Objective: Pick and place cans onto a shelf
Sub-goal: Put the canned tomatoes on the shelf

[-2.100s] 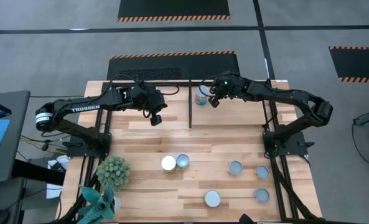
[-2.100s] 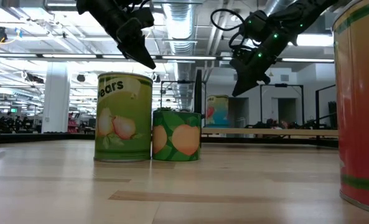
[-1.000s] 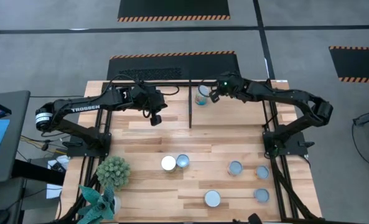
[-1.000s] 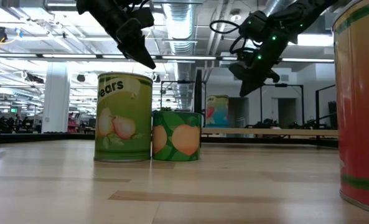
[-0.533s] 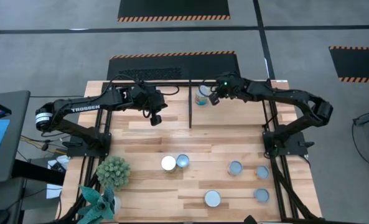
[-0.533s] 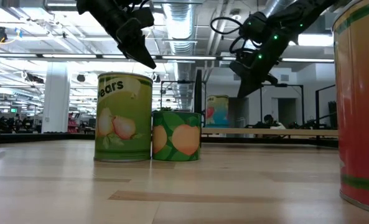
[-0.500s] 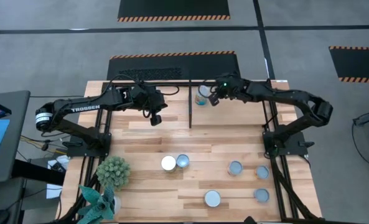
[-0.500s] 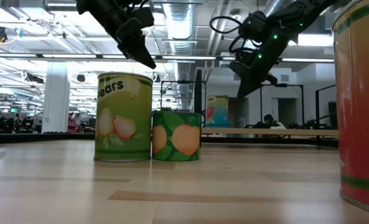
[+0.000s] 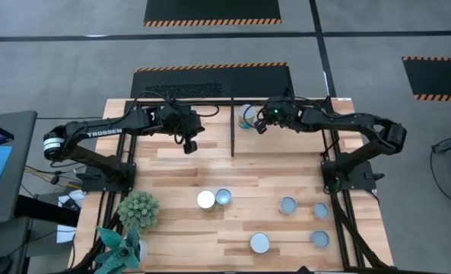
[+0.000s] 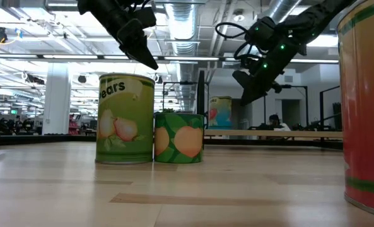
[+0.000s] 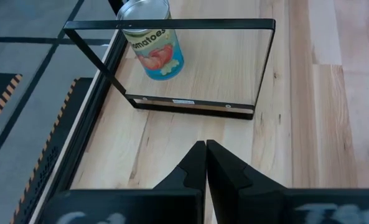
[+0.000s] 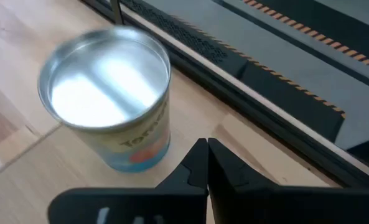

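Overhead, right end effector [image 9: 260,126] partly hides shelved can [image 9: 247,116].

Looks like an industrial robotics lab or workshop hall: grey concrete floor [image 9: 58,61] marked with dark lines, black hazard-striped mats [image 9: 212,11], exposed ceiling ducts [image 10: 187,25] and strip lights [image 10: 79,58], white columns [image 10: 57,98], more benches [image 10: 287,133] far behind.

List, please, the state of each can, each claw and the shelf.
Tomatoes can: upright on the shelf, not held.
Pears can: upright, touching the peach can.
Other four cans: upright on the table.
Left claw: shut, empty.
Right claw: shut, empty, beside the tomatoes can.
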Controlling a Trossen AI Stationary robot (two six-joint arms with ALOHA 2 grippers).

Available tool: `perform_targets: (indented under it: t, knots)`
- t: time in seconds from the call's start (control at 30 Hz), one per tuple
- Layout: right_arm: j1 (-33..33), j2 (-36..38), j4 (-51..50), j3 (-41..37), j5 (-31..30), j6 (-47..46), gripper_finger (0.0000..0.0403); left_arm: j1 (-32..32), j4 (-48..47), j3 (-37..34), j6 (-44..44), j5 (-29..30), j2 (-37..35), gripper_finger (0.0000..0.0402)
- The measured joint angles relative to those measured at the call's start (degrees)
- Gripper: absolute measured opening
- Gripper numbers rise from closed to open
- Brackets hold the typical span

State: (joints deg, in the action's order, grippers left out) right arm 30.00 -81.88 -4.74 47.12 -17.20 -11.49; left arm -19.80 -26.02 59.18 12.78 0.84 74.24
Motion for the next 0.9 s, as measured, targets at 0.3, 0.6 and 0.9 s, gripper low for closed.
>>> perform_targets:
  t: [0.3,0.6,0.9]
  knots:
    - [1.61,-0.01,1.19,0.01,7.48,0.90,0.0019,-0.01,0.01,0.00,-0.06,-0.01,0.00,0.0000]
    - [-0.08,-0.01,5.38,0.01,10.00,1.95,0.0018,0.01,0.02,0.00,-0.55,-0.02,0.00,0.0000]
    - [-1.33,-0.01,4.91,-0.01,11.16,2.34,0.0018,0.01,0.00,0.00,-1.05,-0.01,0.00,0.0000]
